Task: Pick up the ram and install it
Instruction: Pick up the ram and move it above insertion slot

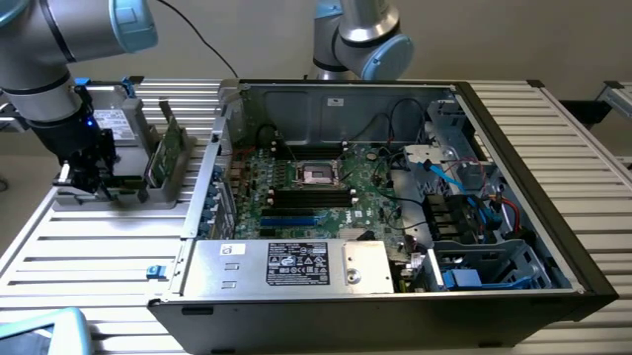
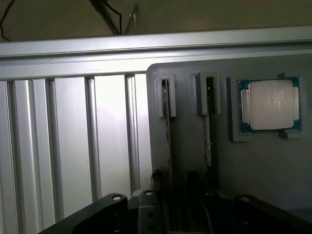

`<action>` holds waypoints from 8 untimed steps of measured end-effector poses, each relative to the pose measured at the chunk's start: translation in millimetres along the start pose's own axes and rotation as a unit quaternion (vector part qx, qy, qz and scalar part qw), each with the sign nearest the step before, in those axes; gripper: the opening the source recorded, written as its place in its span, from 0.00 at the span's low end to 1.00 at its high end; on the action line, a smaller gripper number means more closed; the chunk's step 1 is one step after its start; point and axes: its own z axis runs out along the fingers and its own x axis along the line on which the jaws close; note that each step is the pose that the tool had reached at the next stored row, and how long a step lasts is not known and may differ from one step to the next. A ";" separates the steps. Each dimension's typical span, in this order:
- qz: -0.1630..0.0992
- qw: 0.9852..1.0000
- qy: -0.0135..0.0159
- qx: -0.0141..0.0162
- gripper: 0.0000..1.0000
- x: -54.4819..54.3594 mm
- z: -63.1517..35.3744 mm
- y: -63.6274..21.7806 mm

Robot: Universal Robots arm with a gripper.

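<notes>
The gripper [image 1: 87, 177] sat low over an upright ram [image 2: 168, 141] in the gray holder [image 2: 263, 165]; it was partly open.

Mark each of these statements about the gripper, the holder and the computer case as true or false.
1. The gripper is down at the gray holder, beside the computer case. True.
2. The computer case is closed with a side panel. False: it is open, and the motherboard shows inside.
3. A processor chip sits in a recess of the gray holder. True.
4. The ram lies flat on the table. False: two ram sticks stand on edge in the gray holder's slots.
</notes>
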 end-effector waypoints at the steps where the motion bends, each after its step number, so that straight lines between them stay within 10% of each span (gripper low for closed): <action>1: 0.000 1.000 0.000 0.000 0.28 0.0 0.0 0.0; 8: 0.000 1.000 -0.001 0.000 0.13 1.5 0.0 -0.1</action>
